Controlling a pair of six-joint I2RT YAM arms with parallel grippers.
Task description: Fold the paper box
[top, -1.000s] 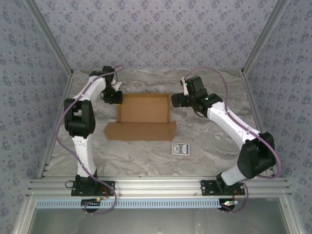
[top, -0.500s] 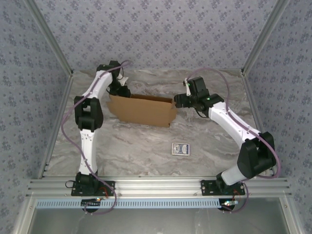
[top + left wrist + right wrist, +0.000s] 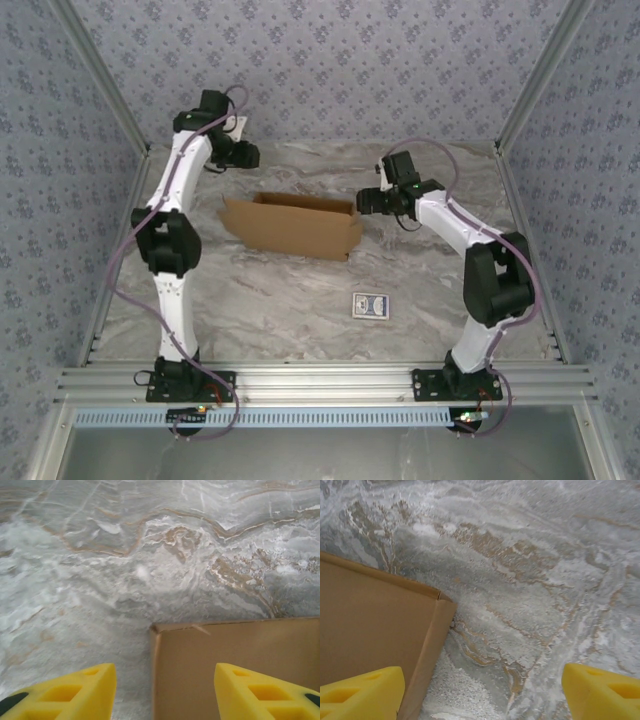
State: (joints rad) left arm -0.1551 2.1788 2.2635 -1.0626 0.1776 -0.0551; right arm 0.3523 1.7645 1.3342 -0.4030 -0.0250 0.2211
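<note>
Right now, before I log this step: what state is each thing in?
Plain brown cardboard paper box: large flap raised over its base, ungripped.
Small blue patterned card: flat on the table, apart from the box.
Left end effector: open, holding nothing.
Right end effector: open, holding nothing.

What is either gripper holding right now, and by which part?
Nothing: left gripper open above the far left corner of the paper box; right gripper open beside its right end.
</note>
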